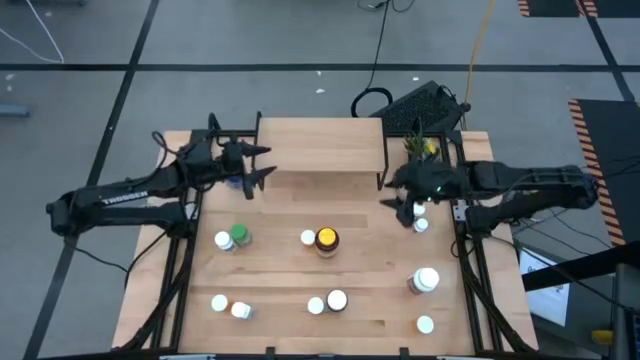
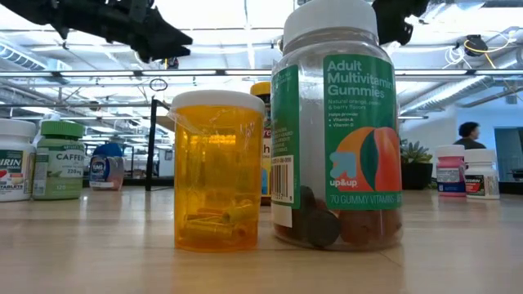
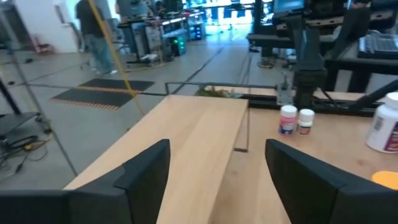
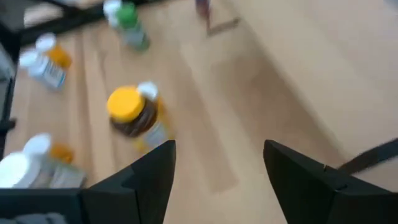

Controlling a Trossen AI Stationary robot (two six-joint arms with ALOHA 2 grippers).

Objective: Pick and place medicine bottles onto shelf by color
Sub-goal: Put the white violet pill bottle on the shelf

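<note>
- Two claws of mine hang above the desk point(image 1: 300, 290), one at each end of the shelf point(image 1: 320, 150), which sits along the desk's far edge with its board bare, so sorting by color looks barely begun to me.
- Left claw point(image 1: 262, 165) hovers at the shelf's left end, fingers spread and gripping nothing; my left wrist view looks straight down the bare board between them.
- Right claw point(image 1: 398, 198) hovers just off the shelf's right front corner, likewise spread and empty, over two small white-capped bottles point(image 1: 418, 217) by the desk's right edge.
- Nearly all the medicine bottles stand loose on the desk, none on the shelf that I can see.
- Biggest nearby target: the yellow-capped bottle point(image 1: 326, 240) at desk centre, a white cap touching it.
- Smaller: the green bottle point(image 1: 239, 235) toward the left edge, and more white-capped ones along the near edge.
</note>
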